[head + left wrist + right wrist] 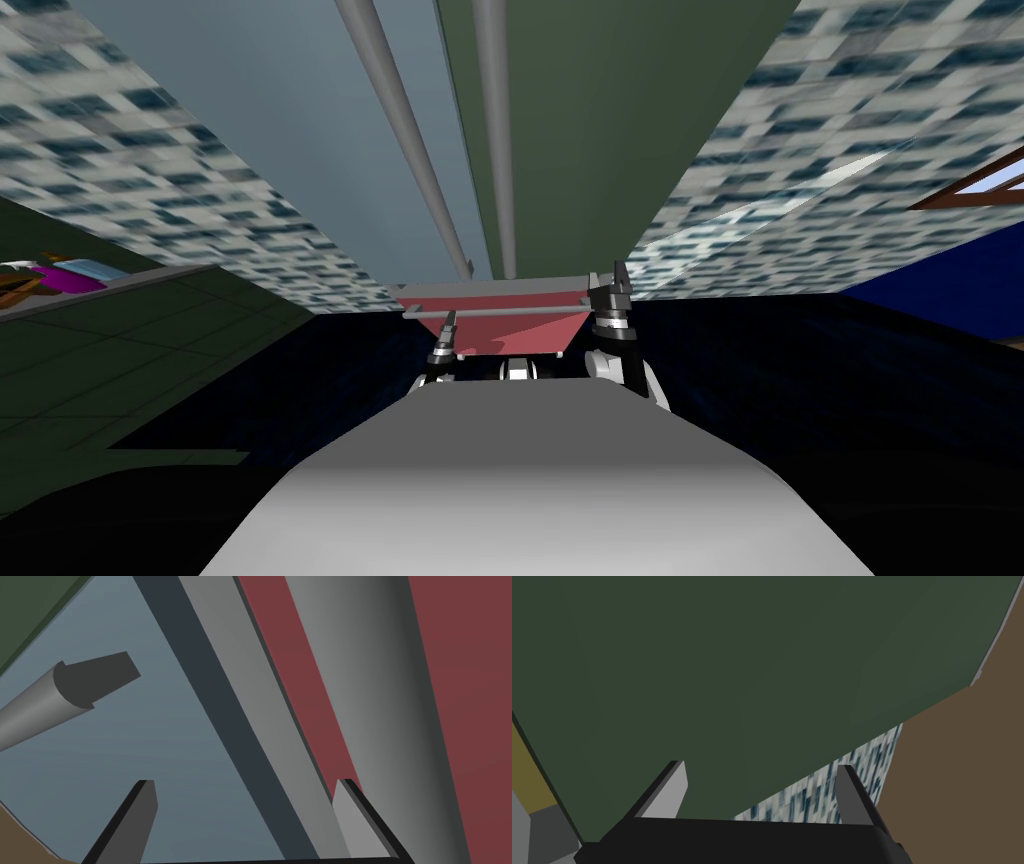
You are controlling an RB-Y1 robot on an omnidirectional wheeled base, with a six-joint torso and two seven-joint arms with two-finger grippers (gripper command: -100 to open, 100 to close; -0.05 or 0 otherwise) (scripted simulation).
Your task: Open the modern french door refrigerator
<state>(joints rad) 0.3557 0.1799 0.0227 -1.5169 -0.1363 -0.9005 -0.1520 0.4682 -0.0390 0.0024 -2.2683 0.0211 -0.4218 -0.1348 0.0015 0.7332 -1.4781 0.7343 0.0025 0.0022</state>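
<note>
both open and empty: left gripper [245, 783] low beside the red drawer [497, 328] and its bar [370, 701], right gripper [761, 768] facing the green door [737, 676]. fridge [300, 150] dead ahead, two grey handles [400, 130] at its seam.

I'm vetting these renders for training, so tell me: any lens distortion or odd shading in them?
Head view: the wide lens splays the tiled walls to the corners and fans the door handles apart. Left wrist view: the drawer bar shades light to dark across; one left gripper finger is lit, the other shaded. Right wrist view: green door flat-lit, no shadow.
</note>
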